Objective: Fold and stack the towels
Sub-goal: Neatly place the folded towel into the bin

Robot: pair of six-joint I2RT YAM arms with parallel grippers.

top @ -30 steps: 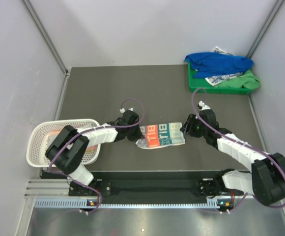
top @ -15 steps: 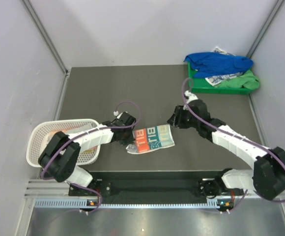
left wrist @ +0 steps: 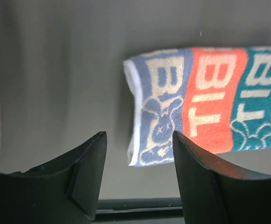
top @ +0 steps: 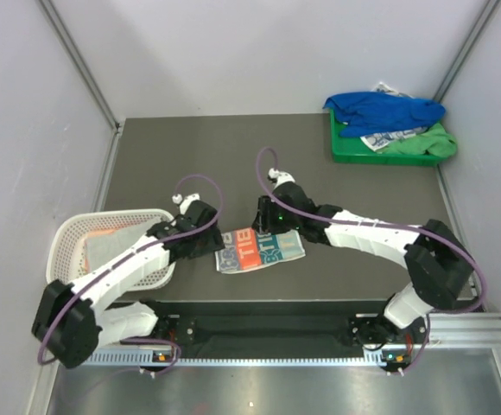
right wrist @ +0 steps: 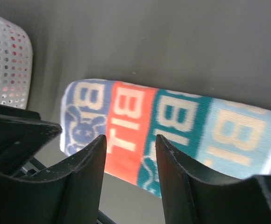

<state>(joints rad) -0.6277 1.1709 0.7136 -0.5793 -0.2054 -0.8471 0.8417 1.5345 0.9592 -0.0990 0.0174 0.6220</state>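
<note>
A folded towel (top: 260,250) in grey-blue, orange and teal bands with big cream letters lies flat near the table's front middle. My left gripper (top: 209,243) stands open just off its left end; in the left wrist view that gripper (left wrist: 138,140) holds nothing and the towel (left wrist: 205,100) lies just beyond its fingertips. My right gripper (top: 269,228) hovers over the towel's far edge. In the right wrist view this gripper (right wrist: 130,140) is open and empty above the towel (right wrist: 173,123). A royal blue towel (top: 384,111) and a white printed towel (top: 390,138) lie heaped at the back right.
A green tray (top: 423,151) at the back right corner holds the heaped towels. The white mesh basket (top: 67,242) stands at the front left with grey and orange cloth (top: 117,249) inside; its wall (right wrist: 7,60) shows in the right wrist view. Grey walls enclose the table.
The lettered towel has slid left towards the basket. My left gripper has opened and let go of its left end. My right arm has swung left and now hangs over the towel.
</note>
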